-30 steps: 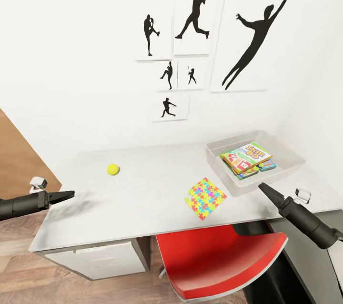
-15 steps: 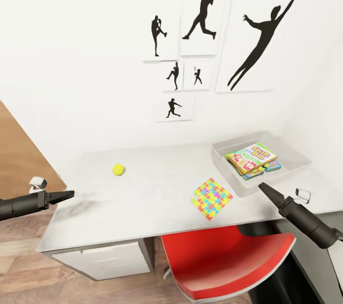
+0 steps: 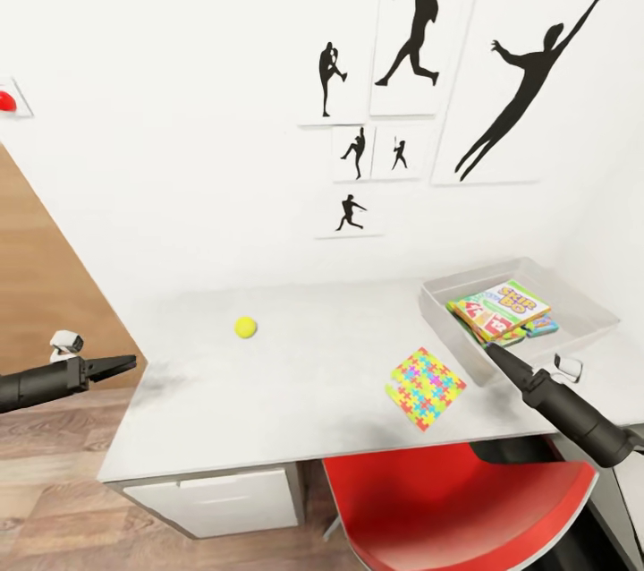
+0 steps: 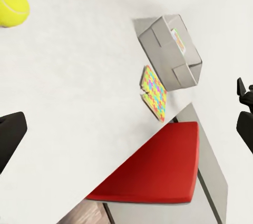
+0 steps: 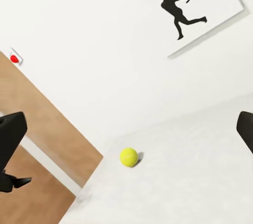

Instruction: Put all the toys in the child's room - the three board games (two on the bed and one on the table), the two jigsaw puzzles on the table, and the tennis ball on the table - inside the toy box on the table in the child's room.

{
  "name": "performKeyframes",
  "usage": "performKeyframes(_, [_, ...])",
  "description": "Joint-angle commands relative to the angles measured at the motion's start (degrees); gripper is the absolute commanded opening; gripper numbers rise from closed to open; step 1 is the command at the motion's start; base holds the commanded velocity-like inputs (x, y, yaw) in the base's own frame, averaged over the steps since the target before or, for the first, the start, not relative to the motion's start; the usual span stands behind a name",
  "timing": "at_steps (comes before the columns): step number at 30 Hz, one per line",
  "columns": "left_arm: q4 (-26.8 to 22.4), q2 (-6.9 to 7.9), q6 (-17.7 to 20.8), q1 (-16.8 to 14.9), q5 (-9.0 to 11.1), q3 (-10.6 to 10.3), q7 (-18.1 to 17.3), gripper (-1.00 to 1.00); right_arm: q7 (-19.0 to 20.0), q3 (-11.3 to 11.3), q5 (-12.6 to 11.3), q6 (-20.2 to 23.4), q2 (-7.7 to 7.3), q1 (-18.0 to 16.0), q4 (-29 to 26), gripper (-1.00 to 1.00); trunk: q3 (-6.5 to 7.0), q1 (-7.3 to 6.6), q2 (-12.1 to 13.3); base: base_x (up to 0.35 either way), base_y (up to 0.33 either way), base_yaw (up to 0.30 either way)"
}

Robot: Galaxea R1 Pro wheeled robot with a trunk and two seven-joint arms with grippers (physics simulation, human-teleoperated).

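White-walled child's room [image 3: 179,150], wood-plank floor [image 3: 54,481] at the lower left, black baseball-player silhouette pictures [image 3: 528,79] hung above the work surface.

Table [image 3: 295,392]: long, pale grey mottled top, white drawer base; it carried every item still listed below.

Red chair [image 3: 456,508]: tucked under the table's near edge, at about 5 o'clock from the table's centre; judged an obstacle to the base closing in on that side.

Toy box [image 3: 572,289]: shallow light-grey bin at the table's far right corner, roughly 2 o'clock from centre. It held the "SKIP-BO" board game [image 3: 501,310] stacked on at least one more flat box; the exact count could not be told.

Jigsaw puzzle [image 3: 426,387]: one multicoloured square, flat on the tabletop just beside the box's near-left corner, at about 4 o'clock; still outside the box. A second puzzle was not made out.

Right gripper [image 3: 490,349]: poised over the box's near wall, between puzzle and box; wrist view showed its jaws apart, holding nothing.

Left gripper [image 3: 128,362]: off the table's left edge at 9 o'clock, fingers spread in its wrist view, empty.

Tennis ball [image 3: 246,327]: alone at about 10 o'clock, well apart from the box, nothing between it and the left gripper; judged the nearest pick for that arm.
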Motion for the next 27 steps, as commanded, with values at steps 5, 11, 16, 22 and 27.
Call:
performKeyframes(5, [0.0, 0.01, 0.6, 0.0, -0.1, 0.0, -0.2, 1.0, 0.2, 0.0, -0.3, 0.4, 0.0, 0.3, 0.0, 1.0, 0.36, 0.04, -0.1, 0.034, 0.021, 0.069])
performKeyframes(11, [0.0, 0.06, 0.4, 0.0, 0.0, 0.0, -0.2, 1.0, 0.2, 0.0, -0.3, 0.4, 0.0, 0.6, 0.0, 1.0, 0.92, 0.04, -0.1, 0.144, 0.092, 0.039])
performKeyframes(16, [0.0, 0.02, -0.4, 0.0, 0.0, 0.0, -0.2, 1.0, 0.2, 0.0, -0.3, 0.4, 0.0, 0.7, 0.1, 1.0, 1.4, 0.04, -0.1, 0.031, 0.018, 0.005])
performKeyframes(22, [0.0, 0.01, -0.6, 0.0, 0.0, 0.0, -0.2, 1.0, 0.3, 0.0, -0.3, -0.8, 0.0, 0.7, 0.2, 1.0, 1.97, 0.04, -0.1, 0.005, 0.003, 0.001])
performKeyframes(27, [0.0, 0.05, -0.6, 0.0, 0.0, 0.0, -0.2, 1.0, 0.2, 0.0, -0.4, -2.4, 0.0, 0.7, 0.5, 1.0, 2.45, 0.04, -0.1, 0.0, 0.0, 0.0])
